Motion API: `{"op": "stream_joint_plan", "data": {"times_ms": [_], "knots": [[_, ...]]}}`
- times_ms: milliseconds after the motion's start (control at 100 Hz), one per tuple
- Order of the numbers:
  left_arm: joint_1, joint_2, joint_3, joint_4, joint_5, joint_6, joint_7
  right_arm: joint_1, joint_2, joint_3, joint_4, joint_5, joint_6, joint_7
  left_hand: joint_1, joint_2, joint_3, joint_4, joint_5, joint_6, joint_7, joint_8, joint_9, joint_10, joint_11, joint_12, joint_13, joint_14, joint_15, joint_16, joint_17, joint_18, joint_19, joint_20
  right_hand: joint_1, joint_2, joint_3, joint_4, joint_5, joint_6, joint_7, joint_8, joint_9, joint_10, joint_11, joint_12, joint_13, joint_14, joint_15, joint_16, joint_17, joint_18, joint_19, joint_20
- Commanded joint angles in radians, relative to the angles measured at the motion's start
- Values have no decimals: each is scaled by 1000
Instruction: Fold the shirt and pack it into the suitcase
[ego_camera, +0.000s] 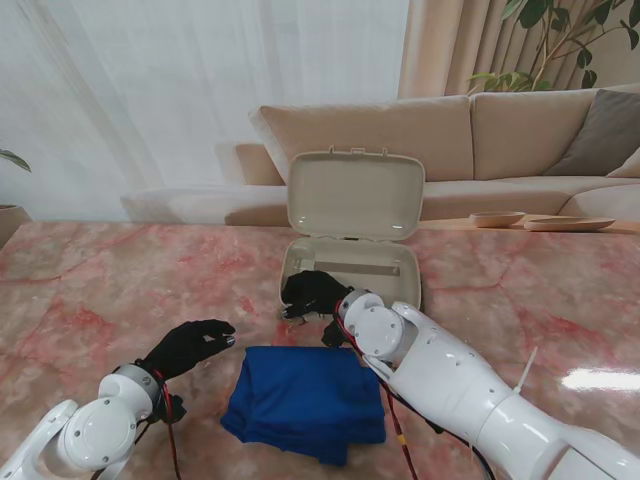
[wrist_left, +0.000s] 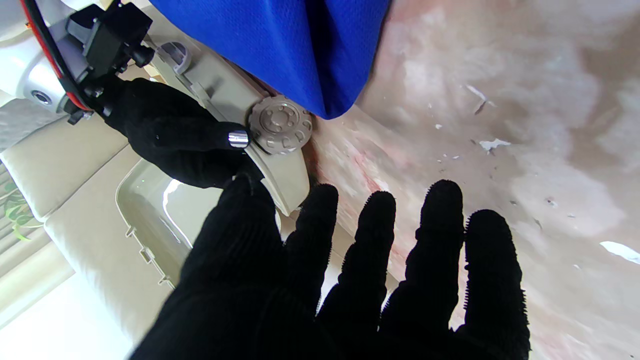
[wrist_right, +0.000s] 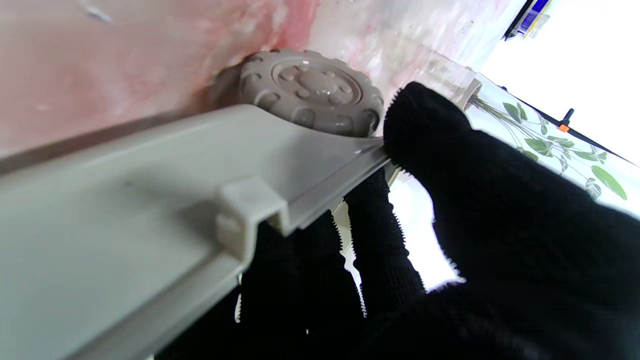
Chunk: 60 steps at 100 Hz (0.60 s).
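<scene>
The left hand (ego_camera: 188, 345) hovers with fingers spread, holding nothing, just left of the folded blue shirt (ego_camera: 308, 400) lying on the table (ego_camera: 90, 290) in front of the open suitcase (ego_camera: 350, 270). Folding looks done; packing comes next, needing both hands under the shirt. The right hand (ego_camera: 312, 293) pinches the suitcase's near rim beside a wheel (wrist_right: 310, 92), sliding it
</scene>
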Motion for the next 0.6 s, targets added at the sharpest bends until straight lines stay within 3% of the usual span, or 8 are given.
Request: {"op": "stream_joint_plan", "data": {"times_ms": [0,490,590], "knots": [[5,0,1,6,-1,6,-2,0,-21,-8,3,14,1,10,-38,25,-30,11,11,-20,7,3,19,-8,-14,-11,-7,-7,-9,-3,-8,22,-9,16,59,51,71,13,7,-108,45,13,-4,-47,-34,-27,14,14,-50,-36,-10,10,-2,-22],[5,-2,3,17,-8,9,4,51,-73,-65,69,63,-15,13,-36,25,-30,11,14,-18,9,4,21,-8,-11,-9,-6,-4,-5,-1,-6,21,-7,15,52,60,63,14,-3,-112,41,9,-10,-51,-39,-37,8,12,-64,-45,-15,11,-5,-27],[8,-2,2,17,-8,11,4,55,-77,-69,71,67,-13,15,-36,26,-31,11,13,-19,8,4,20,-7,-11,-9,-7,-4,-5,-1,-6,22,-7,15,5,62,57,16,-13,-103,29,7,-20,-51,-42,-49,-2,13,-76,-51,-29,13,-15,-32]]}}
